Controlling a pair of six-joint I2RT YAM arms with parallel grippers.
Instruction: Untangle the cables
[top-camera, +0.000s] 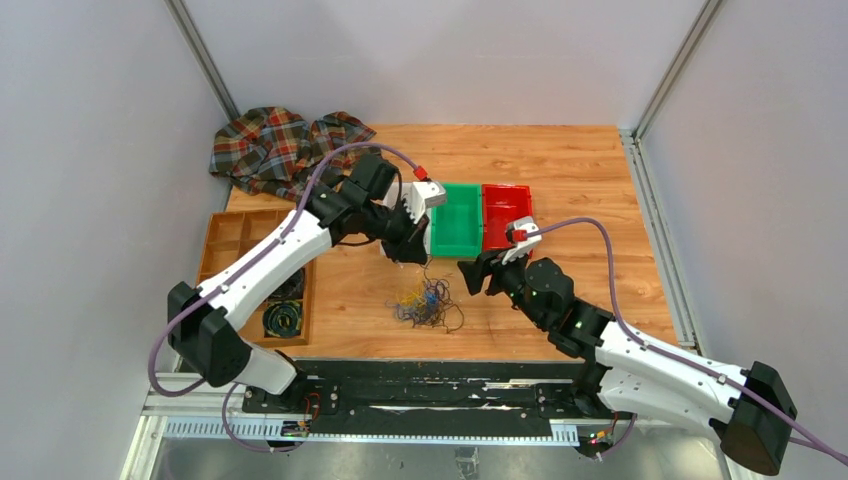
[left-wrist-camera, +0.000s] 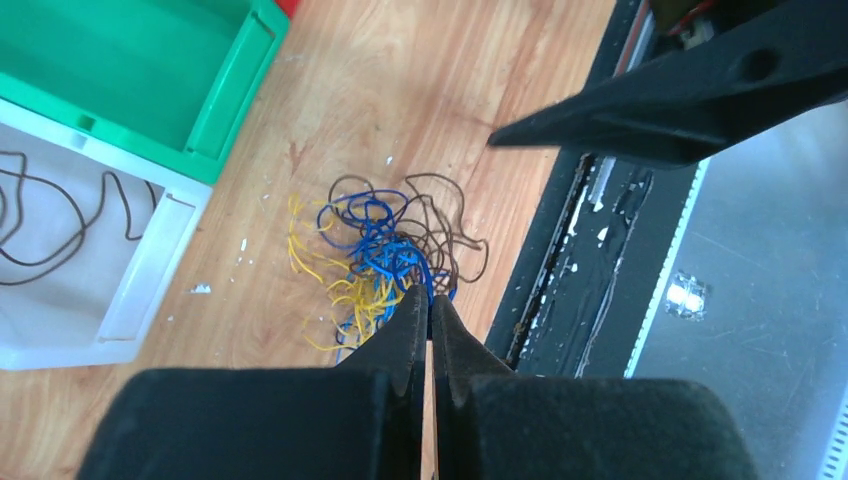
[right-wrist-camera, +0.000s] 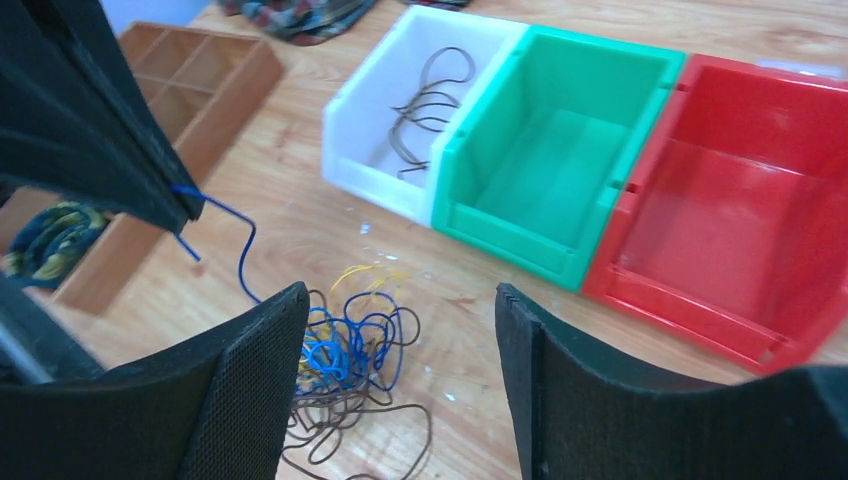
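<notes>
- my left gripper (top-camera: 408, 250) (left-wrist-camera: 430, 305) (right-wrist-camera: 186, 203) is pinched fully together, with 1 thin blue cable (right-wrist-camera: 243, 250) caught at its very tip.
- that blue cable drops from the left tips in a loose bend to the tangle of thin blue, yellow and brown cables (top-camera: 428, 303) (left-wrist-camera: 385, 260) (right-wrist-camera: 345, 350).
- the tangle lies on the wooden table (top-camera: 570, 170) directly below the left gripper's tips.
- my right gripper (top-camera: 470, 275) (right-wrist-camera: 400, 300) is spread wide, with nothing between its pads.
- it hangs above the table with the tangle below it, toward its left finger (right-wrist-camera: 250, 390).
- the 2 grippers are near each other but apart, tips angled toward one another over the tangle.
- beyond my right gripper 3 plastic bins stand side by side, touching: a white plastic bin (left-wrist-camera: 150, 270) (right-wrist-camera: 370, 180), a green plastic bin (top-camera: 455, 220) (left-wrist-camera: 230, 110) (right-wrist-camera: 500, 225) and a red plastic bin (top-camera: 505, 205) (right-wrist-camera: 700, 310).
- a brown cable (left-wrist-camera: 60, 230) (right-wrist-camera: 425, 110) lies loosely curled inside the white bin.
- further out past the left gripper sits a divided wooden tray (top-camera: 225, 245) (right-wrist-camera: 220, 110), with dark coiled bundles (top-camera: 283, 318) in 2 of its compartments.
- a plaid cloth (top-camera: 280, 140) is bunched at the table's far corner, beyond the tray.
</notes>
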